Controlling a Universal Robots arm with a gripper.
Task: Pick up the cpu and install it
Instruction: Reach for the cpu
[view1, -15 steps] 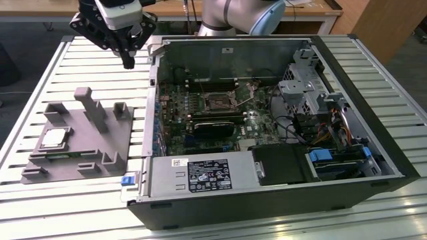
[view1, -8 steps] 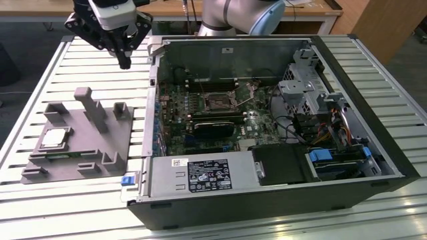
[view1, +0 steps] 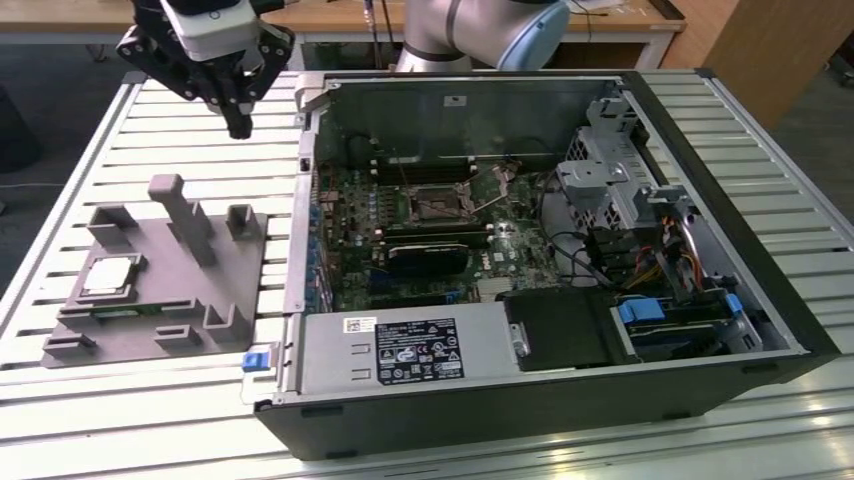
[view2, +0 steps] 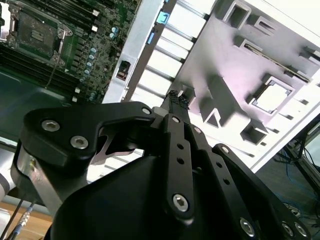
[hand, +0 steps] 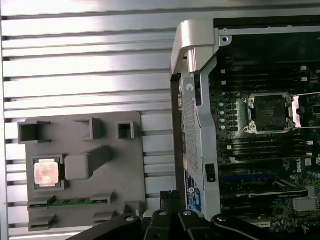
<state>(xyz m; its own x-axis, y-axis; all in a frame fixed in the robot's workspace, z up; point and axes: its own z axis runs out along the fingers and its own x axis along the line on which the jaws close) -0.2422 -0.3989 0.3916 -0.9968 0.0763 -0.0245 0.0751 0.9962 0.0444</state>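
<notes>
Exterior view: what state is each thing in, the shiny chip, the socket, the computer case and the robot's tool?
cpu: lying flat in its recess of the grey tray, not held.
socket: cover open, no chip inside.
computer case: on its side, panel off.
tool: shut, holding nothing, clear of the tray.

The matt black pincer (view1: 238, 127), dotted with bright metal screws (view2: 180, 202), hangs over a surface (view1: 174, 150) of ribbed bare metal, near a dull, smooth grey plastic tray (view1: 200, 290) bearing the cpu (view1: 110, 277) with its glossy metal top, and beside a case (view1: 534, 420) of matt black panels and grey sheet metal.
</notes>
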